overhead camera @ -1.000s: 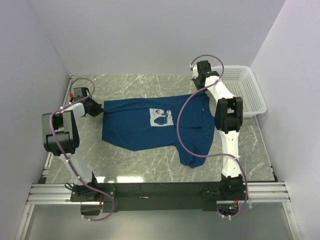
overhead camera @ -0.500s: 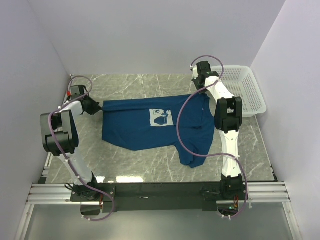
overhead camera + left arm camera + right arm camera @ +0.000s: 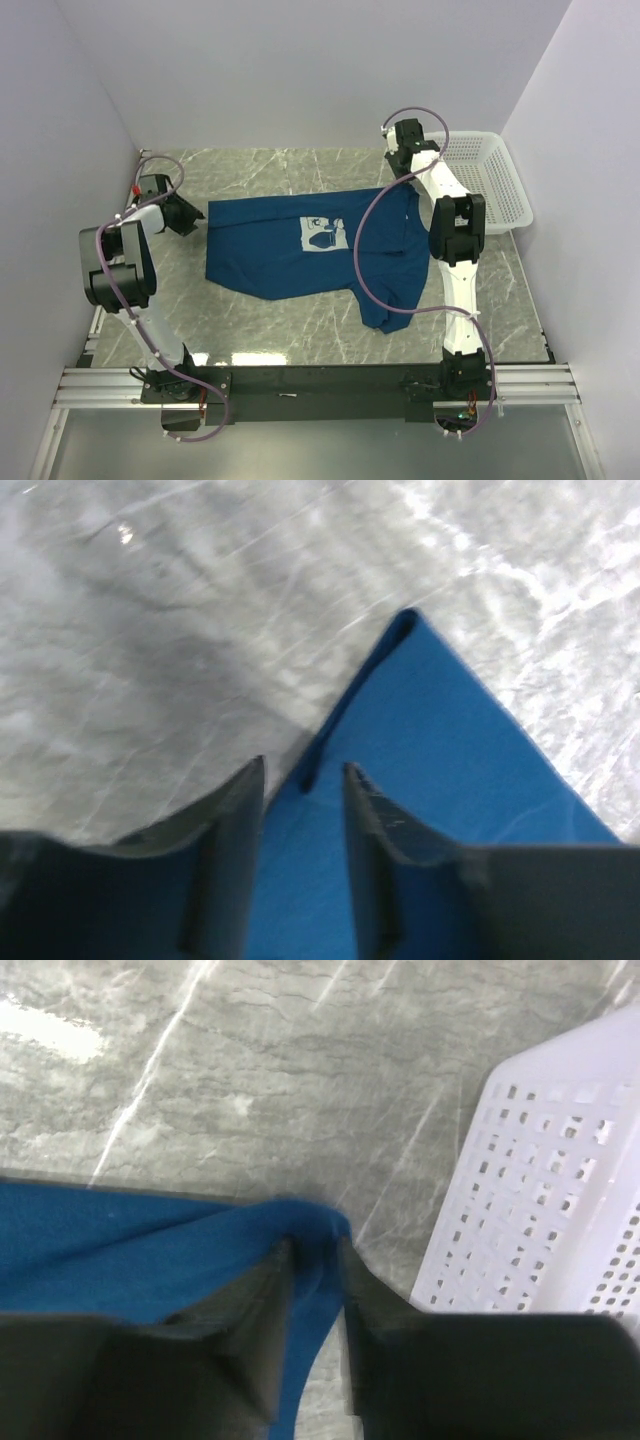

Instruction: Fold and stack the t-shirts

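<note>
The dark blue t-shirt (image 3: 300,245) lies spread on the marble table, its white square print (image 3: 320,234) facing up. My left gripper (image 3: 197,218) sits at the shirt's left corner. In the left wrist view that gripper (image 3: 302,770) is open, and the flat t-shirt (image 3: 430,750) corner lies under and beyond the parted fingers. My right gripper (image 3: 399,178) is at the shirt's far right corner. In the right wrist view the right gripper (image 3: 315,1245) has its jaws slightly parted, with a raised fold of the t-shirt (image 3: 150,1250) loose between them.
A white plastic mesh basket (image 3: 490,180) stands at the back right, close beside the right gripper; its perforated wall (image 3: 560,1210) fills the right of the right wrist view. Grey walls close in on the table's left, back and right.
The left gripper has opened and let go of the shirt's left corner, which now lies flat a little farther right. The right jaws have parted.
</note>
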Motion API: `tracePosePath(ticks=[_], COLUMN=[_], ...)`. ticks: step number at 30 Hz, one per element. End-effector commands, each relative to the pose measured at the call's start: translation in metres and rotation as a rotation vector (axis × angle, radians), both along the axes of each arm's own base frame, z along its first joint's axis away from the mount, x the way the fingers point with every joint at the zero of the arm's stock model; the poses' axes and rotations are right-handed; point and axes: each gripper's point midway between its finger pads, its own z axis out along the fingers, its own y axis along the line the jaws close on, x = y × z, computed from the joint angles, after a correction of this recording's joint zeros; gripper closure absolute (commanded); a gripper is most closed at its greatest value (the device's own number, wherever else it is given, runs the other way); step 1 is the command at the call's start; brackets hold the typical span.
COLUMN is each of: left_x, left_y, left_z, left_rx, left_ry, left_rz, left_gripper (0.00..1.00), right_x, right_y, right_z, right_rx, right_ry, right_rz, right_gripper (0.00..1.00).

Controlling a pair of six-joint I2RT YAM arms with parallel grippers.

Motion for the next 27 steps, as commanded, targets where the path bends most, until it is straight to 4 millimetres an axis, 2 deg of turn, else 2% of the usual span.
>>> tracePosePath(ticks=[1,2,3,5,6,7,8,9,10,11,12,13,14,15,16,17,18,19,20,21,22,23,24,25,26,27], left_x=[-0.004,-0.005,-0.007,-0.018,-0.024,-0.037,-0.045,-0.056,-0.068,-0.080,-0.088,-0.100,-0.110,-0.124,-0.132,-0.140,-0.151,-0.157,-0.164,-0.172,-0.177,-0.183,-0.192,-0.197,-0.198,-0.200], left_y=[0.013,0.018,0.024,0.042,0.048,0.055,0.053,0.051,0.049,0.038,0.030,0.021,0.011,-0.006,-0.014,-0.024,-0.038,-0.045,-0.050,-0.055,-0.058,-0.057,-0.058,-0.051,-0.050,-0.055], left_z=[0.024,0.031,0.050,0.068,0.099,0.103,0.113,0.139,0.133,0.144,0.141,0.124,0.114,0.097,0.086,0.077,0.063,0.056,0.048,0.040,0.034,0.026,0.018,0.009,0.006,0.005], left_rx=[0.038,0.050,0.069,0.095,0.112,0.113,0.105,0.116,0.102,0.073,0.045,0.006,-0.039,-0.110,-0.155,-0.203,-0.266,-0.296,-0.323,-0.340,-0.346,-0.340,-0.335,-0.295,-0.275,-0.256], left_ry=[-0.058,-0.068,-0.111,-0.144,-0.212,-0.226,-0.256,-0.326,-0.317,-0.343,-0.336,-0.300,-0.266,-0.227,-0.196,-0.166,-0.130,-0.111,-0.077,-0.050,-0.027,0.012,0.062,0.116,0.144,0.168], left_rz=[0.027,0.047,0.064,0.125,0.151,0.178,0.175,0.175,0.174,0.145,0.123,0.107,0.089,0.048,0.036,0.014,-0.022,-0.039,-0.045,-0.061,-0.068,-0.065,-0.057,-0.001,0.015,0.009], left_gripper=[0.55,0.51,0.50,0.45,0.43,0.40,0.35,0.31,0.29,0.25,0.24,0.24,0.23,0.24,0.24,0.25,0.26,0.28,0.29,0.30,0.32,0.32,0.33,0.35,0.35,0.37], right_x=[0.016,0.016,0.016,0.016,0.015,0.013,0.010,0.003,-0.003,-0.011,-0.025,-0.040,-0.056,-0.085,-0.113,-0.148,-0.185,-0.219,-0.272,-0.304,-0.327,-0.357,-0.370,-0.381,-0.404,-0.402], right_y=[-0.011,-0.009,-0.008,-0.003,0.003,0.011,0.019,0.026,0.046,0.057,0.066,0.094,0.107,0.115,0.142,0.147,0.156,0.163,0.174,0.172,0.169,0.162,0.157,0.149,0.137,0.125], right_z=[0.019,0.024,0.027,0.040,0.044,0.049,0.067,0.067,0.072,0.094,0.085,0.088,0.108,0.091,0.113,0.089,0.084,0.108,0.089,0.087,0.103,0.080,0.075,0.081,0.054,0.044], right_rx=[-0.023,-0.022,-0.023,-0.021,-0.013,-0.006,0.004,-0.001,0.010,0.024,0.014,0.046,0.061,0.042,0.100,0.099,0.165,0.223,0.363,0.413,0.429,0.477,0.473,0.443,0.434,0.353], right_ry=[-0.064,-0.071,-0.079,-0.098,-0.099,-0.106,-0.133,-0.121,-0.126,-0.153,-0.114,-0.098,-0.111,-0.022,-0.037,0.046,0.113,0.080,0.151,0.189,0.129,0.195,0.190,0.134,0.192,0.170], right_rz=[-0.025,-0.020,-0.016,-0.002,0.014,0.034,0.052,0.083,0.133,0.171,0.231,0.323,0.389,0.486,0.611,0.740,0.852,0.965,1.147,1.202,1.247,1.236,1.241,1.252,1.226,1.202], right_gripper=[0.61,0.56,0.50,0.39,0.35,0.30,0.28,0.26,0.22,0.21,0.20,0.18,0.18,0.18,0.18,0.18,0.18,0.18,0.18,0.18,0.18,0.18,0.18,0.18,0.18,0.18])
